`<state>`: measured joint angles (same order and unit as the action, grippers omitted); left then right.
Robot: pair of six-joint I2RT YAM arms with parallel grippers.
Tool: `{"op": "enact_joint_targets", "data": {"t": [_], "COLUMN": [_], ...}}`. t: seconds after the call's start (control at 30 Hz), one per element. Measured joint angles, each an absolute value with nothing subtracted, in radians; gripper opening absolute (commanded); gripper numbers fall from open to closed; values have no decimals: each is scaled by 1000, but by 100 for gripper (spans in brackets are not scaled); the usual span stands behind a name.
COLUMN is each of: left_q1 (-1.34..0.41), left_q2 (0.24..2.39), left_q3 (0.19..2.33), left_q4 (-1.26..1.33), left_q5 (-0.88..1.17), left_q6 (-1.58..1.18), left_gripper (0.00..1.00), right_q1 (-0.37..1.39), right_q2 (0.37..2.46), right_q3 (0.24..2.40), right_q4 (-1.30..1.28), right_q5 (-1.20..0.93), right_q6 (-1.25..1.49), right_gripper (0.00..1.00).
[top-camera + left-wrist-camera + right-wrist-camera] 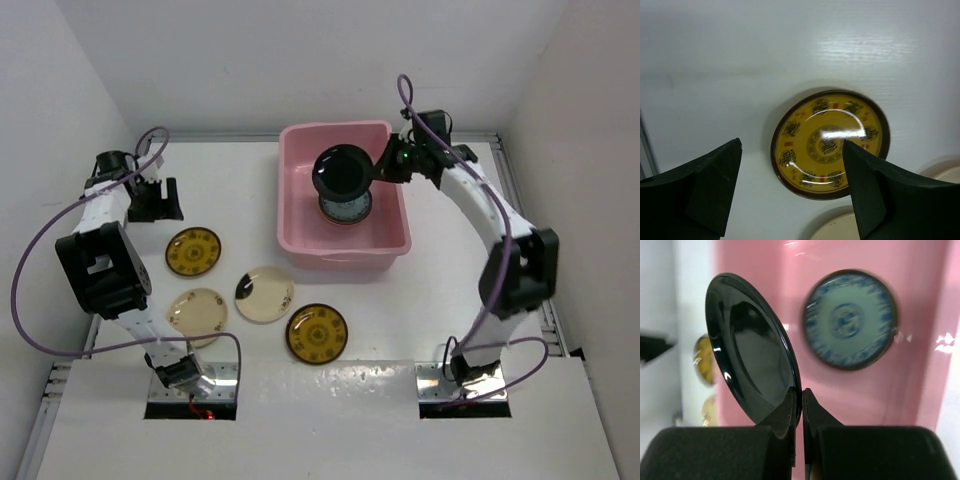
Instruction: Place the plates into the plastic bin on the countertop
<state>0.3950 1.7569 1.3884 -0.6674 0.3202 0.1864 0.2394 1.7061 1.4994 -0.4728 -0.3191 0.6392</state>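
Right gripper point(385, 165), clenched on the rim of a black plate point(342, 172), held it tilted on edge above the bin point(345, 258), which stood at 12 o'clock on the countertop point(400, 330). A blue plate point(346, 208) lay flat on the bin floor, below the black plate. Left gripper point(791, 144) hung released, jaws wide apart, over the countertop at 9 o'clock; an amber plate point(829, 144) lay at its 5 o'clock. A cream plate point(197, 311), a blotched plate point(264, 294) and a second amber plate point(317, 333) lay flat at 7 o'clock from the bin.
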Motion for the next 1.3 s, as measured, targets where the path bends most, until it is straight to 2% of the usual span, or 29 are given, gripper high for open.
{"op": "enact_joint_targets", "data": {"t": [0.1, 0.27, 0.37, 0.4, 0.47, 0.53, 0.63, 0.73, 0.77, 0.87, 0.9, 0.93, 0.97, 1.0, 1.03, 1.3], "left_q1": [441, 482, 493, 493, 493, 494, 496, 500, 500, 500, 500, 501, 503, 505, 505, 503], "left_q2": [1771, 1821, 1863, 1873, 1886, 1893, 1906, 1908, 1908, 1922, 1930, 1940, 1951, 1962, 1969, 1987], "left_q3": [1349, 1321, 1313, 1308, 1289, 1273, 1268, 1261, 1258, 1254, 1260, 1270, 1279, 1293, 1306, 1411], "left_q4": [-662, -645, -636, -632, -622, -620, -616, -609, -607, -598, -600, -605, -607, -622, -636, -728], "left_q5": [314, 321, 333, 334, 336, 339, 366, 399, 404, 425, 431, 436, 444, 461, 476, 542], "left_q6": [197, 210, 227, 234, 248, 260, 279, 289, 291, 299, 298, 296, 295, 291, 292, 271], "left_gripper": [83, 82, 81, 81, 81, 79, 79, 70, 59, 39, 25, 19, 8, 4, 0, 0], "right_q1": [225, 229, 239, 239, 243, 247, 259, 268, 271, 279, 281, 283, 284, 286, 286, 291], "right_q2": [1876, 2004, 2018, 2018, 2018, 2018, 2018, 2018, 2017, 2012, 2007, 1998, 1985, 1967, 1942, 1668], "right_q3": [1576, 1591, 1591, 1592, 1596, 1602, 1617, 1620, 1620, 1620, 1620, 1620, 1618, 1615, 1607, 1475], "right_q4": [-480, -520, -538, -533, -524, -521, -513, -510, -510, -511, -512, -512, -511, -511, -509, -481], "right_q5": [-259, -174, -145, -141, -137, -142, -138, -137, -136, -131, -130, -130, -129, -129, -129, -126], "right_q6": [675, 706, 716, 719, 715, 706, 699, 680, 673, 653, 646, 641, 635, 630, 625, 577], "right_gripper": [0, 0, 19, 30, 40, 54, 60, 62, 62, 62, 62, 62, 62, 62, 62, 65]}}
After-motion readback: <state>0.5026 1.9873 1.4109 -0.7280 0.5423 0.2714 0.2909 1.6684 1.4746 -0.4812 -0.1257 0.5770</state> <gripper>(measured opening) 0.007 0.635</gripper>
